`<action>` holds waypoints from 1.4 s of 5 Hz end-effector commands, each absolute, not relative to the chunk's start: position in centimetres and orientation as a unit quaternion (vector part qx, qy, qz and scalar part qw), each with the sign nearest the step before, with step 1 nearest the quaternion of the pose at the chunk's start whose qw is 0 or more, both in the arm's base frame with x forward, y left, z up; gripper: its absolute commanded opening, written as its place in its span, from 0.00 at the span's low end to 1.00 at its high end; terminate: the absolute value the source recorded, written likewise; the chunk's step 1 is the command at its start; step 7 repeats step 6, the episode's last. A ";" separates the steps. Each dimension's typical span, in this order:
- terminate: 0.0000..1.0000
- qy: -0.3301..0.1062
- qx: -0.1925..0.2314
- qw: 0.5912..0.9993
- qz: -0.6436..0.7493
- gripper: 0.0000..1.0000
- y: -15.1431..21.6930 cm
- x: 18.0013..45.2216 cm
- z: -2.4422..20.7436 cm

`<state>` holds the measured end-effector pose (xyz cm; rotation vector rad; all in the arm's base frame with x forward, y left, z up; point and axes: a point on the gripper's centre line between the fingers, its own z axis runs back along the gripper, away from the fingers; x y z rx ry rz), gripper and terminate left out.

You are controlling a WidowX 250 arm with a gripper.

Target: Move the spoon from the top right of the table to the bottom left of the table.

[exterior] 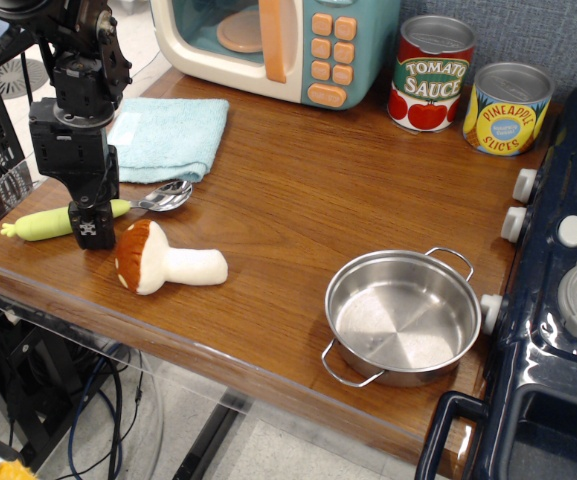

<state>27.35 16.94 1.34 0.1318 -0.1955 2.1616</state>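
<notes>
The spoon lies near the left edge of the brown table (298, 190). Its pale yellow-green handle (40, 223) points left and its shiny metal bowl (168, 194) points right, by the towel. My gripper (90, 222) reaches down from above and is opening around the handle. One dark finger (88, 230) shows in front of the handle and the other is hidden behind it. The spoon sits low, at or touching the tabletop, with its handle end tilted slightly down.
A plush mushroom (163, 262) lies just right of the gripper. A teal towel (168, 135) lies behind the spoon. A toy microwave (278, 45) and two cans (431, 75) stand at the back. A steel pot (403, 315) sits front right. A dark blue toy stove (558, 290) is on the right.
</notes>
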 end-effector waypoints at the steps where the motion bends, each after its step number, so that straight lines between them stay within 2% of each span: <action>1: 0.00 -0.113 -0.005 0.474 0.873 1.00 15.5 27.2 7.0; 2: 0.00 -0.108 0.015 0.504 0.857 1.00 15.9 26.5 8.9; 5: 0.00 -0.108 0.015 0.504 0.857 1.00 15.9 26.5 8.9; 6: 1.00 -0.108 0.015 0.504 0.857 1.00 15.9 26.5 8.9; 7: 1.00 -0.108 0.015 0.504 0.857 1.00 15.9 26.5 8.9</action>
